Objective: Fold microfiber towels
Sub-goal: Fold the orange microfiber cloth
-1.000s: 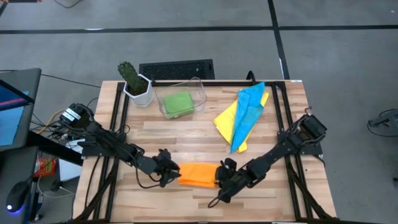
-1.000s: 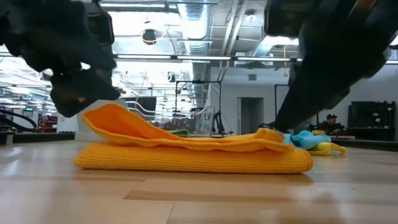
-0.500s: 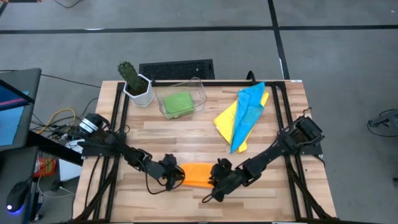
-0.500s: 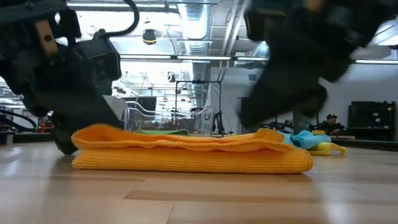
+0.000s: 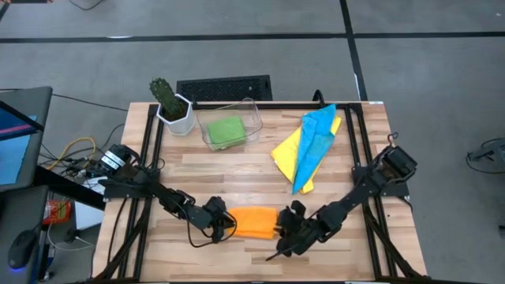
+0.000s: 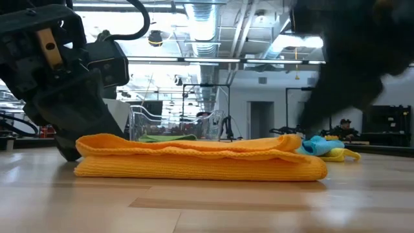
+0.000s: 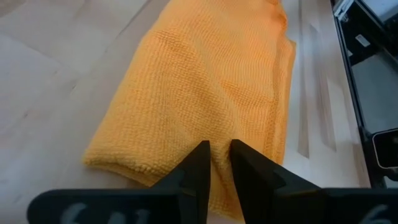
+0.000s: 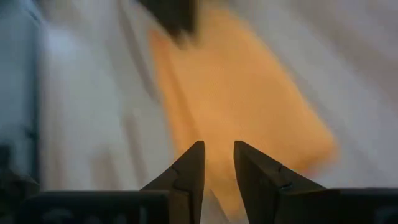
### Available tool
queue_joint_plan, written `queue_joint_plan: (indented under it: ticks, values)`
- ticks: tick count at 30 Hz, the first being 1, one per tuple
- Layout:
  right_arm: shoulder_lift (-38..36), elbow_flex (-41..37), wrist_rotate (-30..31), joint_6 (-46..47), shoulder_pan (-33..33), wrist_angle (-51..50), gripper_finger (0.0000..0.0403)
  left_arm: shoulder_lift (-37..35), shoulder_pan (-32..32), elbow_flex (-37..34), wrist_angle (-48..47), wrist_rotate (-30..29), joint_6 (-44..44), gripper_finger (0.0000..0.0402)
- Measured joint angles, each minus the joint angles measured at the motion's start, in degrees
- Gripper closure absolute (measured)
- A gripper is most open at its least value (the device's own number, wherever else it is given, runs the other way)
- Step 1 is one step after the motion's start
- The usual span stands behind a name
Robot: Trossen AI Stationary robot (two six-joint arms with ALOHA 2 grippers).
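The orange towel (image 5: 254, 222) lies folded in a flat stack on the wooden table near its front edge, lengthwise from left to right (image 6: 200, 162). My left gripper (image 5: 225, 225) is down at the towel's left end, shut on it (image 7: 221, 158). My right gripper (image 5: 286, 229) is at the towel's right end. Its wrist view is blurred (image 8: 219, 162), and whether it touches the towel I cannot tell. The towel's right top corner (image 6: 295, 137) stands up a little. My left gripper has the orange towel's left end (image 7: 219, 146) between its two fingers, which stand close together with cloth in the narrow gap. The fingers come from the table's left, slanting down, along the towel. The towel lies flat on the table. How many layers are in the gap is hidden.
A clear bin (image 5: 251, 118) with a folded green towel (image 5: 226, 131) stands at the back, and a potted cactus (image 5: 170, 106) stands to its left. The blue and yellow towels (image 5: 308, 146) lie crumpled at the back right. Bare wood shows on the table's left.
My left gripper has gone down to the table at the orange towel's left end. The upper layer, which stood raised at that end, has come down flat on the lower layers. The towel's right end has stayed in place.
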Motion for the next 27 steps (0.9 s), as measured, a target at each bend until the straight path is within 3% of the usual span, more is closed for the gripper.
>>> queue_joint_plan:
  ticks: [3, 7, 12, 20, 27]
  values:
    - [-0.4, 0.1, 6.0, -7.8, -0.4, 11.9, 0.0292, 0.0, 0.0, 0.0, 0.0, -0.7, -0.8, 0.0347]
    - [3.6, 0.2, 5.4, -14.3, -2.3, 22.2, 0.0292, 0.0, 0.0, 0.0, 0.3, -1.0, -1.4, 0.0347]
    - [10.9, 0.1, 3.9, -7.8, -1.5, 20.6, 0.0292, 0.0, 0.0, 0.1, 0.2, -0.8, -1.9, 0.0347]
    - [15.6, 0.4, 4.9, 0.6, 1.1, 20.1, 0.0292, -6.0, -0.1, 0.1, -1.0, 6.9, -2.1, 0.0347]
    - [15.8, 0.3, 5.6, 0.8, 1.4, 20.5, 0.0292, -10.8, -2.3, 0.2, -0.9, -6.6, 0.4, 0.0354]
